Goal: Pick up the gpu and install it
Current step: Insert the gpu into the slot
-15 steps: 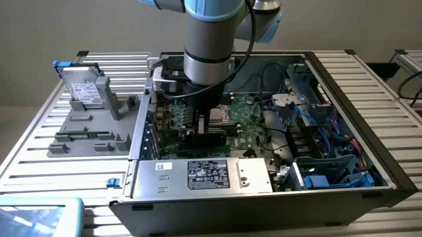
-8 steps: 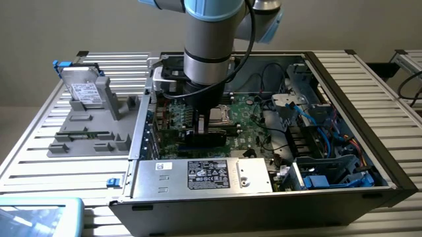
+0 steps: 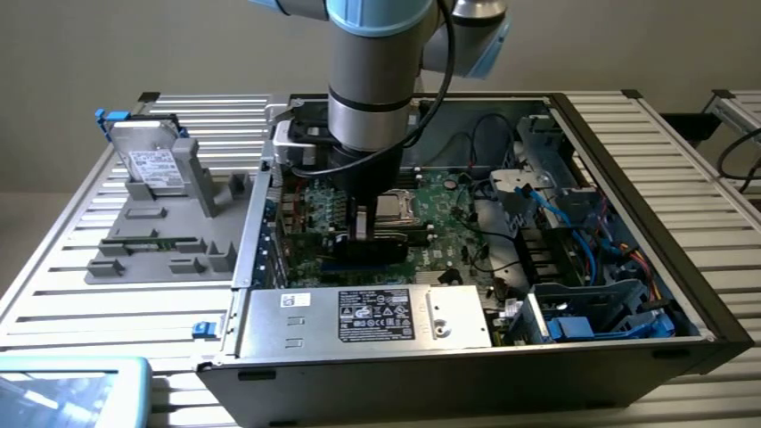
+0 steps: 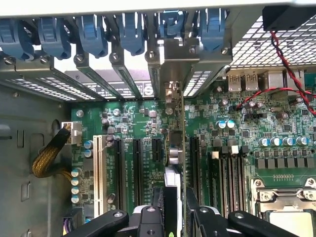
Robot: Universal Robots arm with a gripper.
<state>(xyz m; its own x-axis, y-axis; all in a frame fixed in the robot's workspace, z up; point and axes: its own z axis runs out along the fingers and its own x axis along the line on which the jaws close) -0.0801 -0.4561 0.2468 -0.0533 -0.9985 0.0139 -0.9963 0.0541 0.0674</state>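
One arm (image 3: 371, 80) is reaching straight down into the open computer case (image 3: 476, 385), and its gripper (image 3: 366, 234) is hanging low over the green motherboard (image 3: 454, 212), just beside the silver processor socket (image 3: 393, 210) on that board.

In the wrist view the gripper (image 4: 176, 213) is pinching the gpu (image 4: 182, 129) between its two black fingers (image 4: 165, 210). The jaws are standing narrow, closed on the thin card rather than gaping. The gpu is showing edge-on, standing upright on the motherboard's plane and running lengthwise along the row of black expansion slots (image 4: 136, 165), between two of them. Its grey metal end plate (image 4: 192, 53) is sitting at the rear edge of the motherboard, in line with the blue slot latches (image 4: 94, 30). I cannot tell whether the card's lower edge is touching a slot or hanging just above it.

A white slot (image 4: 97, 170) is lying further along the motherboard from the card, and a braided yellow cable (image 4: 48, 154) is curling just off that side of the board. Red and black twisted wires (image 4: 291, 90) are crossing the board's opposite corner.

A power supply (image 3: 369, 316) with a labelled face is sitting beside the motherboard, inside the case. A grey tray (image 3: 155, 242) is lying well away from the motherboard, outside the case, with a white-labelled drive (image 3: 155, 168) propped on it.
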